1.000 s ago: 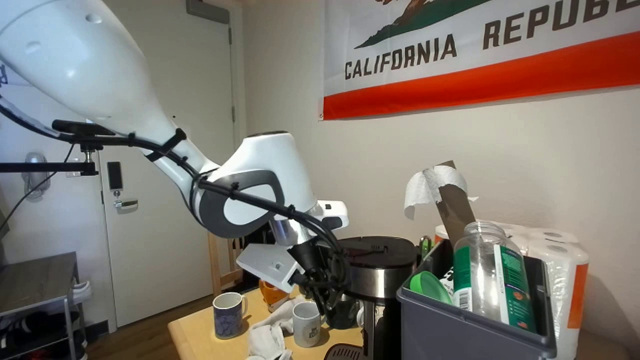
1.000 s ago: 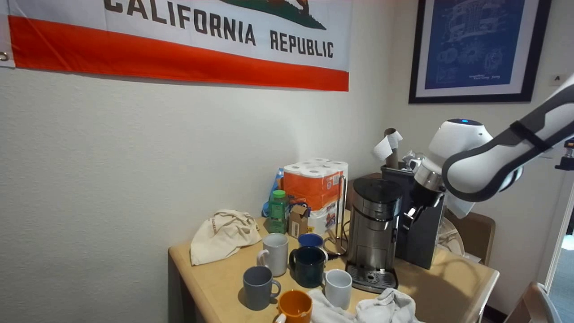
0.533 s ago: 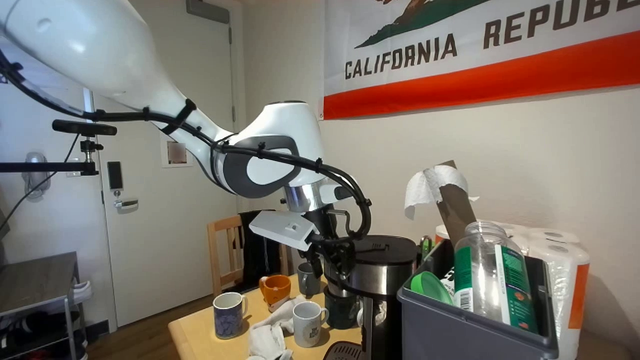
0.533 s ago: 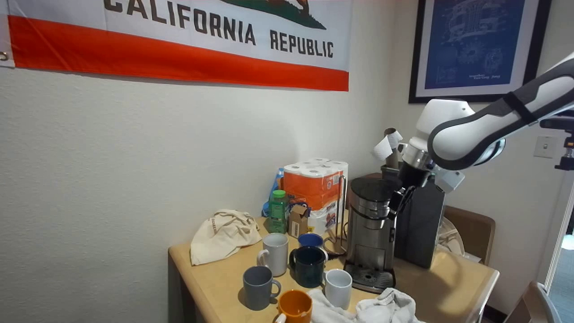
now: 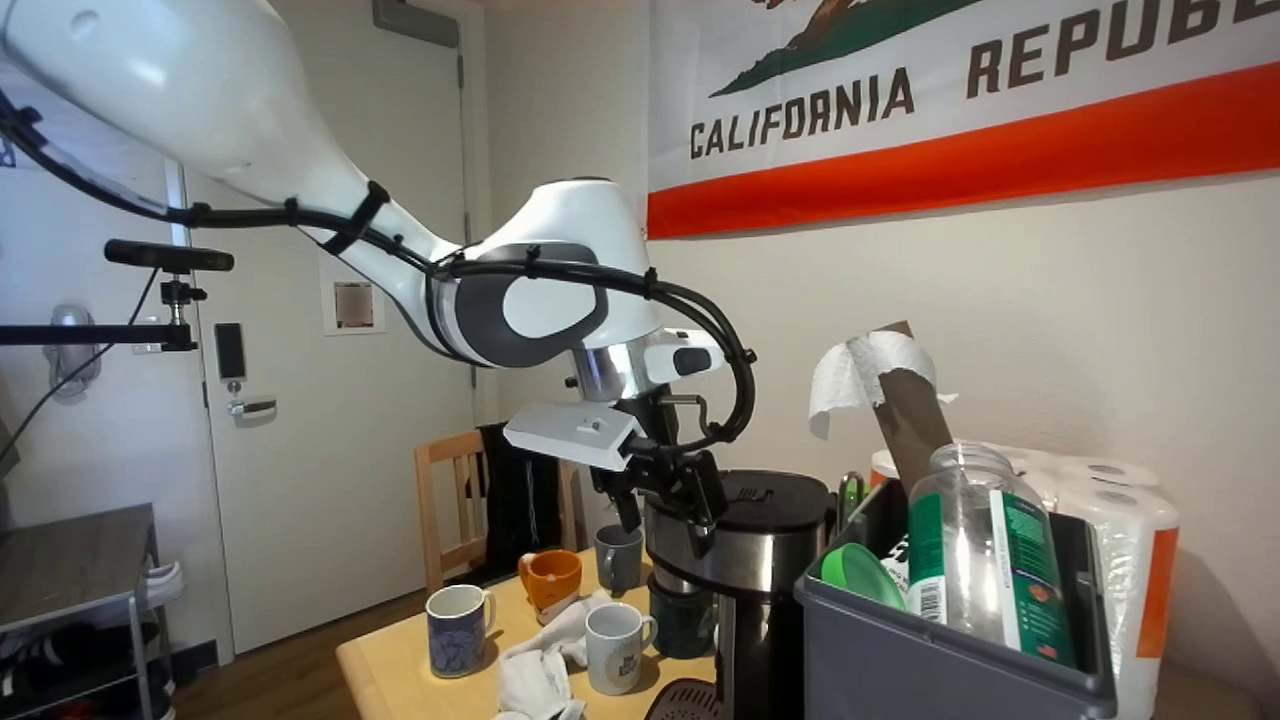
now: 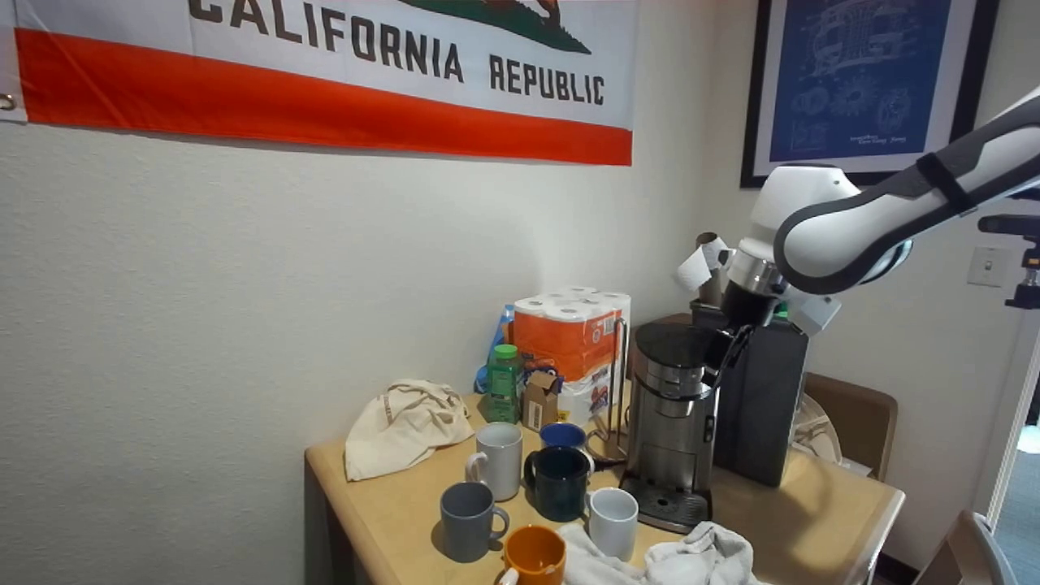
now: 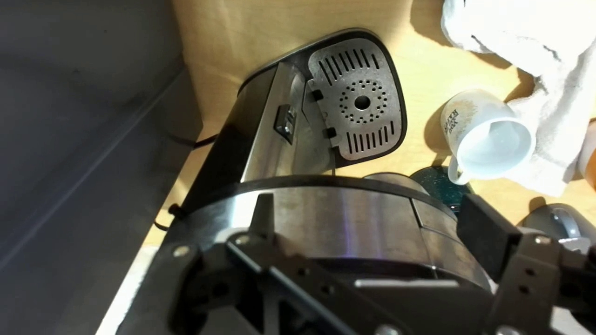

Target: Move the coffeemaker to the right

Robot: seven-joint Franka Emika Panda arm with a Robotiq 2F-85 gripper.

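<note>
The coffeemaker, with a black round lid and silvery body, stands upright on the table in both exterior views. In the wrist view the drum of the coffeemaker fills the middle, its slotted drip tray above. My gripper is at the height of the drum's upper part, on the side facing the arm. Its jaws are open and spread wide. In the wrist view one of the fingers overlaps the drum's silvery band, and the opposite one stands just past the drum's edge. Nothing is gripped; whether a fingertip touches the drum I cannot tell.
A dark grey bin holding a clear jar stands close beside the coffeemaker. A white mug, a dark teal mug, an orange mug and a white cloth lie around its front. Paper rolls stand behind.
The gripper has risen from beside the coffeemaker to near its lid, and its jaws have spread. The coffeemaker has shifted slightly leftward in both exterior views.
</note>
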